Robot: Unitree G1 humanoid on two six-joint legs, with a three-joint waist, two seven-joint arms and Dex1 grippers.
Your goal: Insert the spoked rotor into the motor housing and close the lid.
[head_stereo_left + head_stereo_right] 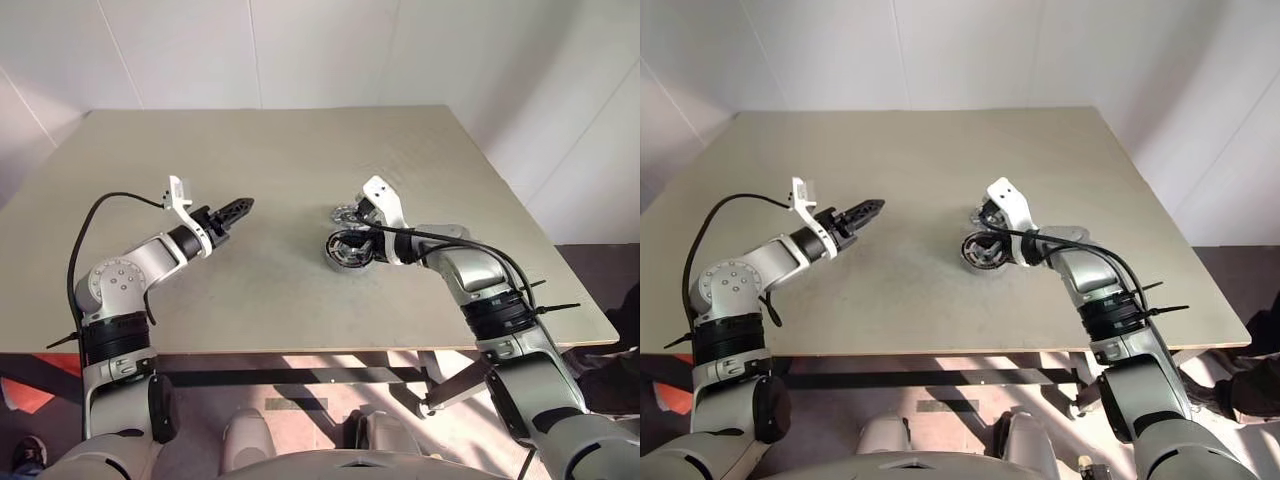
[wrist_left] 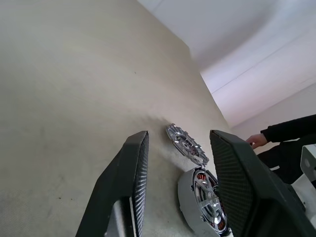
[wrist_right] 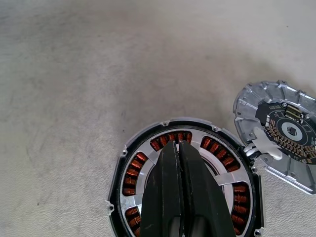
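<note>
The counter [image 1: 280, 150] carries 1 motor housing [image 3: 129, 174] with 1 spoked rotor [image 3: 232, 177] seated inside its copper windings. 1 lid [image 3: 256, 101] lies just beside the housing, inner face up. No legible writing. Right gripper [image 3: 180, 148]: fingers clenched together over the rotor, empty. Left gripper [image 1: 240, 207]: fingers released, well apart from the parts.

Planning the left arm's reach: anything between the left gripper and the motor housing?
Nothing; bare table lies between the left gripper and the motor housing, seen from the head views.
</note>
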